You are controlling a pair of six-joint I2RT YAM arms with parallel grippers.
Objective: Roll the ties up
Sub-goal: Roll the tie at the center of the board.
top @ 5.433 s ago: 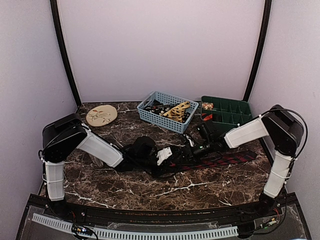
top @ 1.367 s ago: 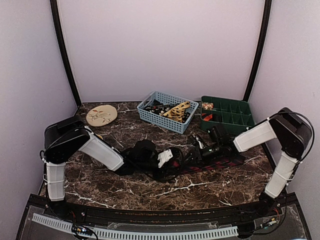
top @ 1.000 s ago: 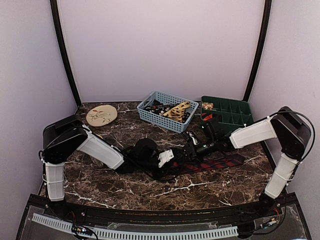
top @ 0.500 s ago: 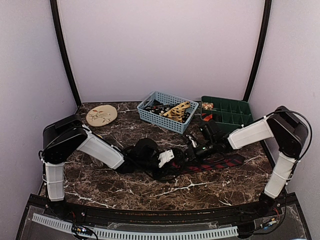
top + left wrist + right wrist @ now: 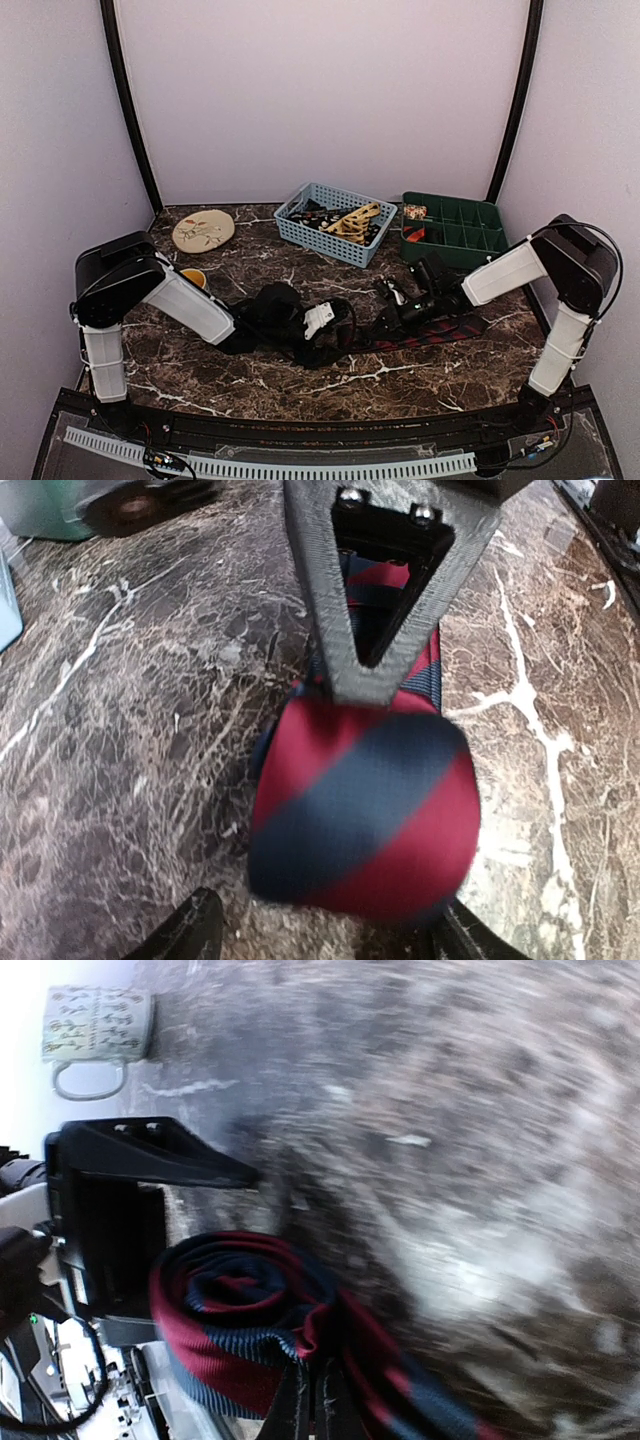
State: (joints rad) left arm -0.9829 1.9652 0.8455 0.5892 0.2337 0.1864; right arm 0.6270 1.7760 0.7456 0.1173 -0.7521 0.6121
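A dark navy tie with red diagonal stripes (image 5: 440, 331) lies across the middle of the marble table (image 5: 250, 385). Its left end is wound into a roll (image 5: 360, 810). The roll also shows in the right wrist view (image 5: 240, 1310). My left gripper (image 5: 335, 335) is open, with one finger (image 5: 190, 932) on each side of the roll. It shows low in its own view (image 5: 330, 938). My right gripper (image 5: 392, 312) is shut on the tie's fabric at the edge of the roll. Its thin fingers are pressed together (image 5: 318, 1400).
A blue basket (image 5: 335, 222) holding tan-gold and dark ties stands at the back centre. A green compartment tray (image 5: 455, 225) is at the back right. A round tan patterned disc (image 5: 203, 230) is at the back left. A mug (image 5: 95, 1025) stands near the left arm.
The flat stretch of the tie has grown shorter as the roll grew. My right gripper has shifted a little right and nearer. The left arm has swung slightly left.
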